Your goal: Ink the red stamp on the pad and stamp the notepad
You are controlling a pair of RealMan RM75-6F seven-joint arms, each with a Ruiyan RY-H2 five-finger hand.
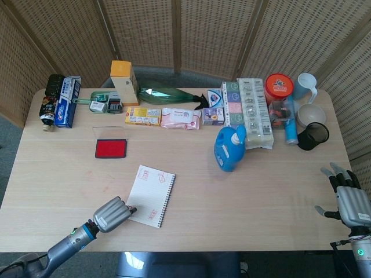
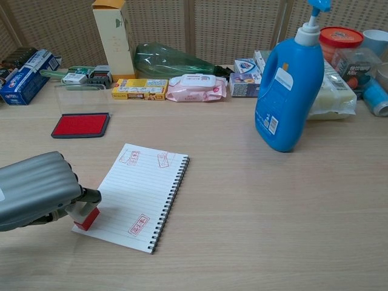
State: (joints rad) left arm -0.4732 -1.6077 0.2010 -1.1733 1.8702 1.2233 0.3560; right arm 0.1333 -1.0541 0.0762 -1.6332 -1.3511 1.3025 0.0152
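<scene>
Now, left hand: the left hand (image 2: 36,191) sits low at the near left of the table (image 2: 273,206), its fingers curled closed around the red stamp (image 2: 85,216); in the head view it shows at (image 1: 111,214).
Red stamp: gripped under the left hand's fingertips, its red base down on the near left corner of the notepad (image 2: 142,194); whether the face is pressed flat cannot be told.
Notepad: lined, spiral-bound along the edge away from the left hand, lying flat just beside and partly under that hand; red imprints show on it, two near the far edge and one near the near edge.
Ink pad: the ink pad (image 2: 80,125) lies open, red surface up, beyond the left hand toward the back of the table, apart from the notepad; its clear lid stands up behind it.
Right hand: the right hand (image 1: 350,200) shows only in the head view, at the near right edge of the table, well apart from the left hand; fingers spread, holding nothing.
Blue bottle: a blue pump bottle (image 2: 289,97) stands upright far off the left hand's side, between the two hands and farther back.
Back row: boxes, packets and cups line the far edge.
</scene>
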